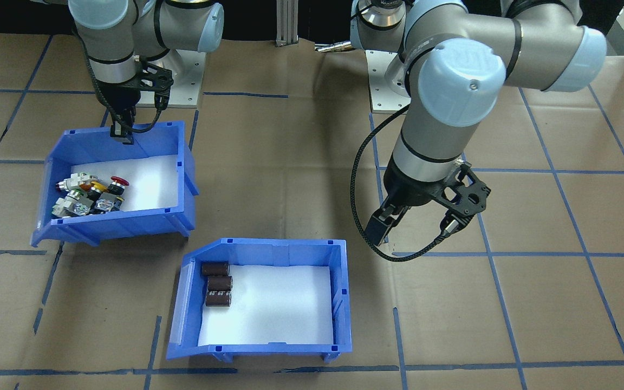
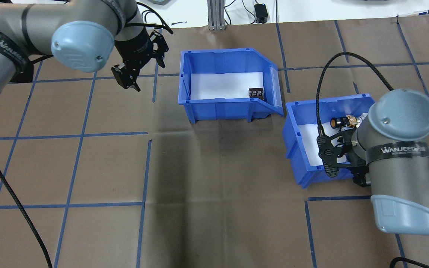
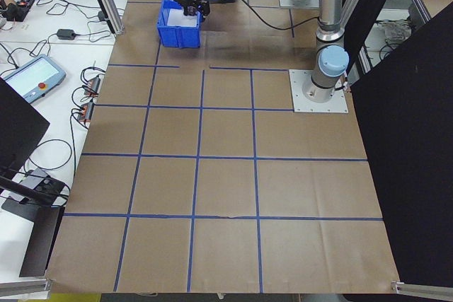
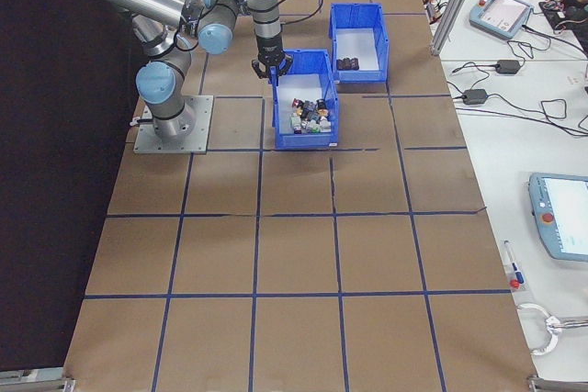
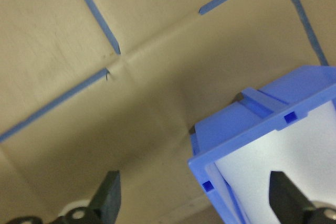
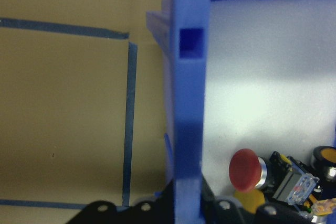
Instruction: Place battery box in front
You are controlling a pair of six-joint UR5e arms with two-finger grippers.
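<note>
Battery box (image 1: 266, 298) sits on the bench's far side, free of both arms. Left hand (image 1: 385, 225) hangs beside it, wide and empty. Right hand (image 1: 121, 131) pinches the switch bin (image 1: 119, 184) wall; better leave that bin steady.

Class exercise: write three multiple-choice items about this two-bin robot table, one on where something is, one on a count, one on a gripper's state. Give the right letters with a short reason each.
1. The brown cells lie in the battery box:
A) by the sloped-lip side
B) centred on the liner
C) by the wall beside the left gripper

2. How many brown cells are there?
A) two
B) three
C) five

3. The right gripper is:
A) open above bare table
B) clamped on the switch bin's wall
C) holding a cell

Key: 1 A, they line up beside the lip in the front-facing view. 2 B, three stacked in a row. 3 B, the right wrist view shows the switch bin wall between its fingers, while the left gripper hangs free.
</note>
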